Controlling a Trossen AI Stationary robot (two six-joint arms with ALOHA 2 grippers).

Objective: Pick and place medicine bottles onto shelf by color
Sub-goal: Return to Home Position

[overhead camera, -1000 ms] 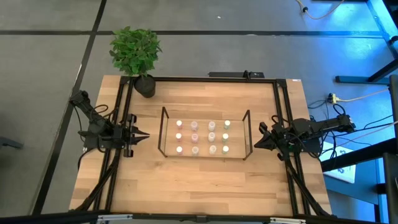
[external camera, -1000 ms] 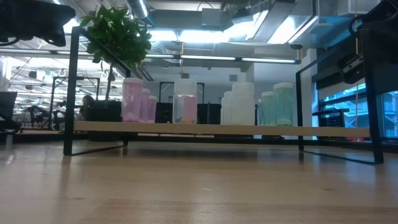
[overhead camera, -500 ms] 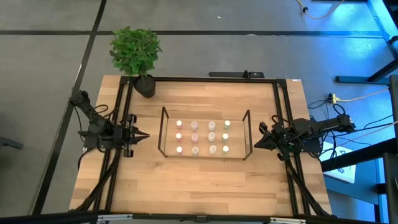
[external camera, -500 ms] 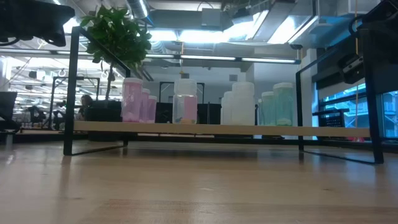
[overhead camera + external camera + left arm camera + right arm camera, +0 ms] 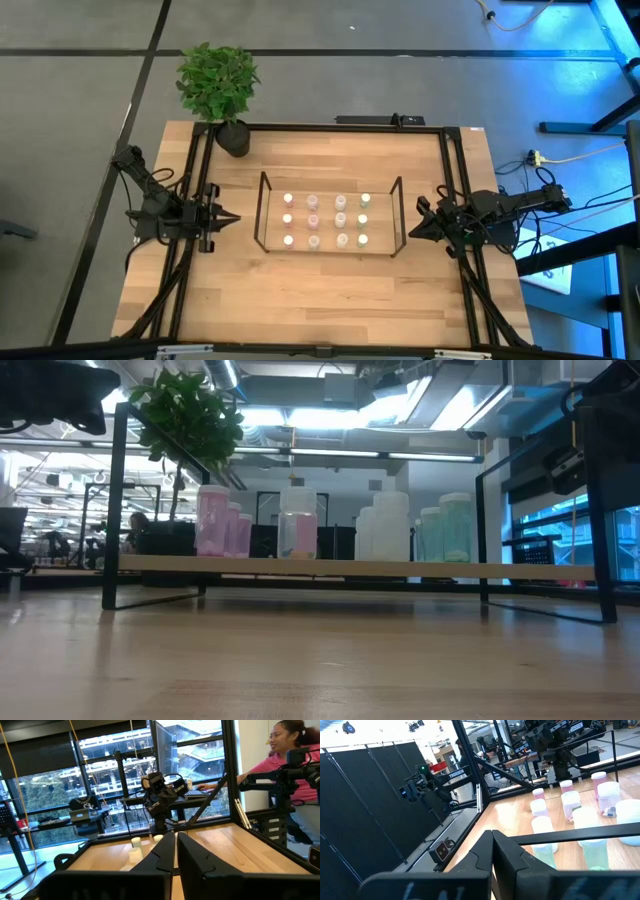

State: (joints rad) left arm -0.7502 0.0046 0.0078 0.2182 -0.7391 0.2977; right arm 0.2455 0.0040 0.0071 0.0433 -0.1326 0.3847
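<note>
The shelf (image 5: 331, 213), a low rack of thin black rods over a light wooden board (image 5: 350, 567), stands at the table's middle. On it the medicine bottles (image 5: 325, 220) stand upright on their bases in rows: pink (image 5: 212, 520), clear (image 5: 297, 525), white (image 5: 385, 526) and green (image 5: 452, 528) ones in the low view. My left gripper (image 5: 233, 217) hovers shut at the shelf's left, pointing at it, its fingers (image 5: 176, 851) together. My right gripper (image 5: 411, 233) hovers shut at the shelf's right, fingers (image 5: 492, 851) together. Neither holds anything.
A potted green plant (image 5: 219, 88) stands at the table's far left corner. A black frame (image 5: 445, 180) runs around the table. Bare wood lies in front of the shelf (image 5: 330, 290). A person in pink (image 5: 285, 760) sits beyond the table's right side.
</note>
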